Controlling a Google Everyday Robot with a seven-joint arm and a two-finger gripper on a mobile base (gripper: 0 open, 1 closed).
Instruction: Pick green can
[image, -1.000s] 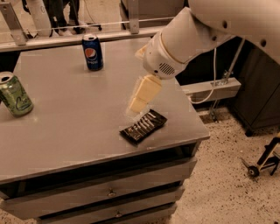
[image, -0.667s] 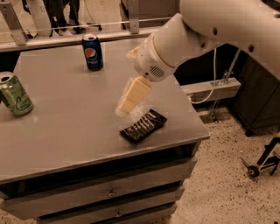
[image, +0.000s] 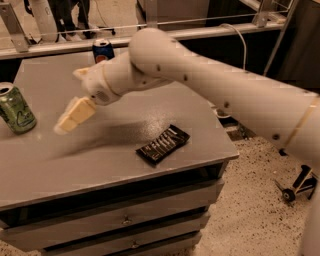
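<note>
The green can (image: 16, 108) stands upright at the left edge of the grey table (image: 100, 160), silver top showing, dark squiggly lines on its side. My gripper (image: 67, 120) hangs above the table just right of the can, a short gap apart from it, pointing down and to the left. My white arm (image: 200, 85) reaches in from the right across the table.
A blue Pepsi can (image: 102, 50) stands at the table's back edge, partly behind my arm. A black snack packet (image: 163, 144) lies flat near the front right. Drawers sit under the tabletop. A rail and a wheeled base are off the table's right side.
My gripper and arm have swung left across the table, from above the black packet to close beside the green can. The cans and packet have not moved.
</note>
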